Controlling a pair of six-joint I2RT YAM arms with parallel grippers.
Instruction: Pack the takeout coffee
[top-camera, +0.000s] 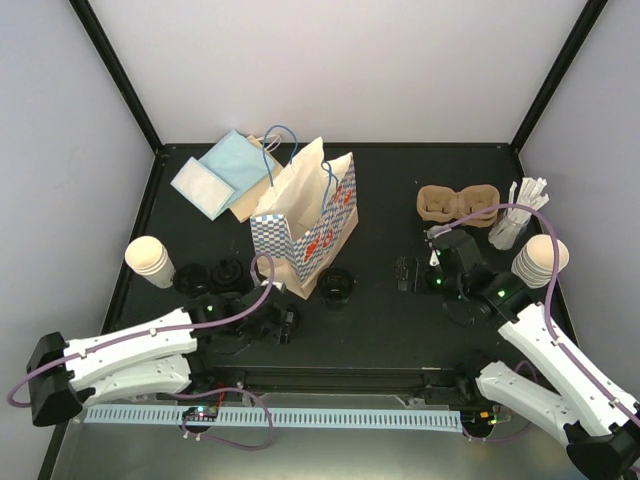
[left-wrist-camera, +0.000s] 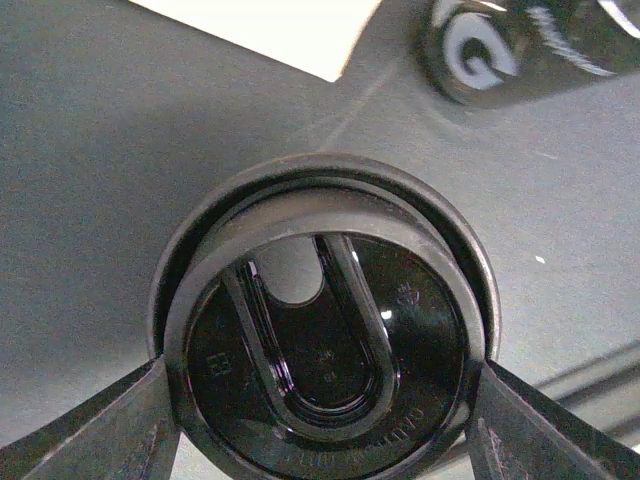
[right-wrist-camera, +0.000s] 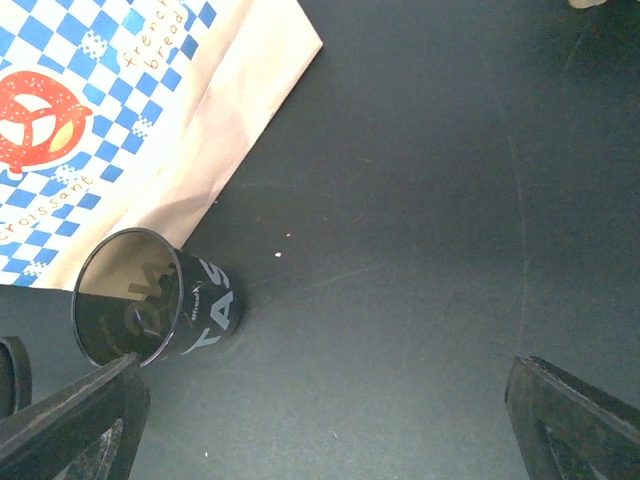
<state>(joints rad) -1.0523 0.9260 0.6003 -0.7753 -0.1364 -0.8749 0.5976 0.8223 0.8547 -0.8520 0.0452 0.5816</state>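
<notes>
Black lid (left-wrist-camera: 322, 330), rim cropped below, gripped in left claw (left-wrist-camera: 322, 390).

Left wrist view: the bottom edge crops the black lid (left-wrist-camera: 320, 340) and the fingers (left-wrist-camera: 95, 440) of the left tool (left-wrist-camera: 320, 405). The black printed object (left-wrist-camera: 520, 45) top right is blurred; lettering illegible. Right wrist view: top and left edges crop the checked bag (right-wrist-camera: 120, 110).

The small round black plastic lid (left-wrist-camera: 320, 340) is smooth and glossy. The dark surface (right-wrist-camera: 450, 200) looks matt, faintly scuffed. The blue-checked paper bag (right-wrist-camera: 120, 90) is matt printed paper; the brown moulded-pulp cup tray (top-camera: 457, 203) looks rough, dull.
</notes>
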